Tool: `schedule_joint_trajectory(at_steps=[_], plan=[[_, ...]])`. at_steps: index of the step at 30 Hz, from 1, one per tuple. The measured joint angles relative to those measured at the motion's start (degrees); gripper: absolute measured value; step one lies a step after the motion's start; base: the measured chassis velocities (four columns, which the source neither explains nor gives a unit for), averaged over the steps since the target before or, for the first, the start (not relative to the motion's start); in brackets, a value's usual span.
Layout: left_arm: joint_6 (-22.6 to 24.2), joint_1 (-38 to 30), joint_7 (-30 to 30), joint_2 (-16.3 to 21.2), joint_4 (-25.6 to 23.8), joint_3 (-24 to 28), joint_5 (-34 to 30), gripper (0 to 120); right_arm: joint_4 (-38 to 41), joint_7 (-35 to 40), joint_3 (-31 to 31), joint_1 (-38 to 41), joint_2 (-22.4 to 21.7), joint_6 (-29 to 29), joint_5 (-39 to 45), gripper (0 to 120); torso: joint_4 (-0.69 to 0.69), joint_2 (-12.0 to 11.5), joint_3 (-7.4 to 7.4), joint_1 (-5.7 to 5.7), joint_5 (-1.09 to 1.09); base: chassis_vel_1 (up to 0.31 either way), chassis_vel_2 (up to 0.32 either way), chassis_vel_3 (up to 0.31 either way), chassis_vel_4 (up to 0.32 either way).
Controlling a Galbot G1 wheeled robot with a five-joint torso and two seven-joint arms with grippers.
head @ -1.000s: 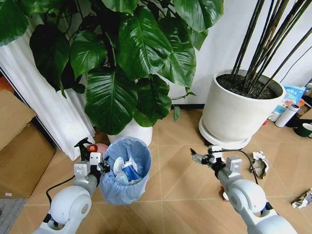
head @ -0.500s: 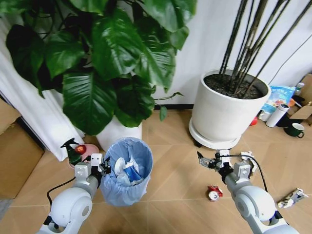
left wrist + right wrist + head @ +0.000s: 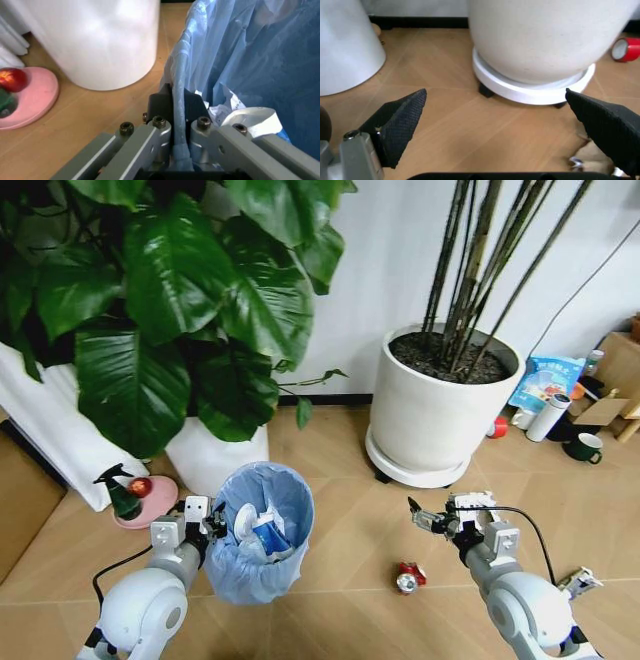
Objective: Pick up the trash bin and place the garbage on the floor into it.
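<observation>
The red can (image 3: 408,576) is lying on the floor (image 3: 340,530), well below and left of the right gripper (image 3: 432,520), which is hanging wide open and nearer to it. The left gripper (image 3: 203,525) is pinching the trash bin (image 3: 262,545) by its rim. A big white pot (image 3: 435,420) is standing behind, nothing blocking the way

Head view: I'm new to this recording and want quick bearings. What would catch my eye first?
The trash bin with its blue bag, low on the left, already holds litter; the left gripper is clamped on its rim. A crushed red can lies on the floor nearby, with the open right gripper hovering high above the floor, off to its right. Behind stands a big white plant pot.
</observation>
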Motion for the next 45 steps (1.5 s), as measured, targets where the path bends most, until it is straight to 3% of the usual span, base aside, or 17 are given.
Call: schedule_joint_trajectory(at_steps=[16, 19, 24, 29, 32, 33, 37, 45], plan=[[-0.1, 0.1, 0.0, 0.1, -0.3, 0.1, 0.0, 0, -0.7, -2.6, 0.1, -1.4, -1.5, 1.9, -1.1, 100, 0.01, 0.0, 0.00, 0.00, 0.02, -0.154, -0.151, 0.157, 0.165], [-0.1, -0.1, 0.2, 0.2, -0.6, 0.2, -0.1, 0, -4.7, -14.9, 2.6, -2.2, -6.3, 5.6, -1.0, 100, -0.01, 0.0, 0.00, 0.00, 0.00, -0.030, -0.048, 0.034, 0.041], [-0.1, -0.3, 0.2, 0.3, -0.6, 0.1, -0.2, 0, -9.6, -24.3, 2.4, -1.3, -10.5, 10.0, -3.7, 100, 0.00, 0.0, 0.00, 0.00, -0.03, 0.000, 0.000, 0.000, 0.000], [-0.1, -0.4, 0.2, 0.5, -0.6, 0.1, -0.1, 0, -15.9, -31.2, -4.3, 2.5, -14.6, 15.3, -7.8, 100, 0.01, 0.0, 0.00, 0.00, 0.01, 0.000, 0.000, 0.000, 0.000], [-0.1, -0.1, 0.0, 0.5, -0.8, -0.1, -0.1, 0, -20.5, -33.4, -12.1, 7.2, -16.8, 17.1, -9.0, 100, 0.01, 0.0, 0.00, 0.00, -0.01, 0.000, 0.000, 0.000, 0.000], [-0.1, -0.1, 0.0, 0.5, -0.8, -0.1, -0.1, 0, -20.5, -33.4, -12.1, 7.2, -16.8, 17.1, -9.0, 100, 0.01, 0.0, 0.00, 0.00, -0.01, 0.000, 0.000, 0.000, 0.000], [-0.4, 1.1, -0.2, 1.0, -1.4, -0.2, 0.3, 0, -27.3, -35.7, -21.8, 14.9, -17.1, 18.8, -11.0, 100, 0.01, 0.0, 0.01, 0.00, 0.00, 0.000, 0.000, 0.000, 0.000], [-0.5, 2.1, -0.2, 1.2, -2.3, -0.9, 0.5, 0, -33.8, -41.4, -28.7, 20.4, -17.1, 19.6, -13.9, 100, 0.00, 0.0, 0.00, 0.00, -0.02, 0.000, 0.000, 0.000, 0.000]])
